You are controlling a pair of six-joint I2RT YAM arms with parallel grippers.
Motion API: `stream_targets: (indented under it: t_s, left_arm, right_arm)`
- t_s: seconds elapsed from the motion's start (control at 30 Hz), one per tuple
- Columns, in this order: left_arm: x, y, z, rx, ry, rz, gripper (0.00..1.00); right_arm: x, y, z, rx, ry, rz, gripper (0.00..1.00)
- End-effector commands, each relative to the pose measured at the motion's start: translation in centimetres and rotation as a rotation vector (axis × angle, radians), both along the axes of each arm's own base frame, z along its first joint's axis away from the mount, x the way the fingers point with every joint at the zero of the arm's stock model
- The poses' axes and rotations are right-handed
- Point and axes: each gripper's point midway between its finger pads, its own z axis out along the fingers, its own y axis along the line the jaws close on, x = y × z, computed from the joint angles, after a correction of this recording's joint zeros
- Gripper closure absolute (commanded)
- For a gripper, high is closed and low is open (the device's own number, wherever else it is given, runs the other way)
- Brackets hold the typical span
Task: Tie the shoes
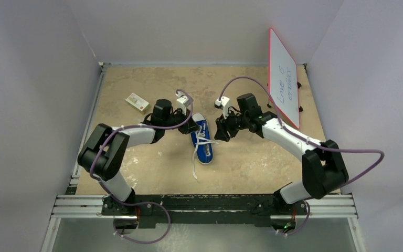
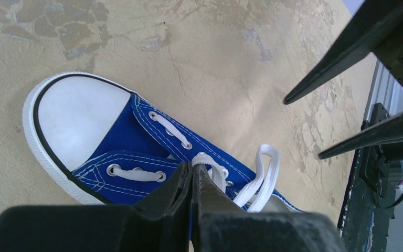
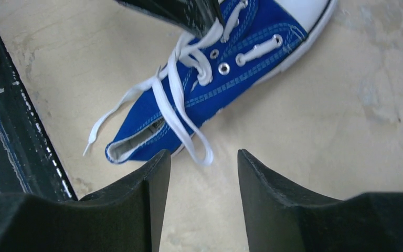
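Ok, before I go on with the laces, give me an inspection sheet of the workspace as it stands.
Surface: tan table, worn and blotchy.
Job's things: blue sneaker mid-table, untied; white laces loose, one end trailing toward the arm bases.
Clutter: small white-and-red box far left; whiteboard with handwriting, leaning at the right wall.
Grippers: left gripper shut on the white laces near the eyelets; right gripper open, empty, beside the shoe.
Cables: purple cables along both arms, clear of the sneaker.
Surroundings: pale walls on three sides; metal rail at the near edge.
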Motion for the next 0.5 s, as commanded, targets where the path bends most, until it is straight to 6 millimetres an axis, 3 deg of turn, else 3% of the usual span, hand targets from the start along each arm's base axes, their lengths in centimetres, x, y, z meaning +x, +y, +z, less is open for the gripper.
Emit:
stream_targets:
  t_s: [0.0,0.23,0.4,0.47]
  left_arm:
    - [-0.5,-0.5,1.8,-0.027,-0.046,-0.009,1.0]
    - [-0.6,-0.9,2.2,-0.032,-0.06,-0.017,1.0]
    - [-0.5,-0.9,2.4,-0.033,-0.065,-0.015,1.0]
    - [-0.6,-0.9,2.4,-0.033,-0.071,-0.016,1.0]
  right_arm:
    - [1.6,3.0,1.6,0.103,-0.09,0.126,0.51]
    - [-0.4,4.1,-1.6,0.049,-0.042,0.167,0.54]
    - [0.4,3.6,-2.9,-0.021,-0.037,0.089,0.7]
    - [0.4,3.5,-3.0,-0.022,-0.026,0.065,0.71]
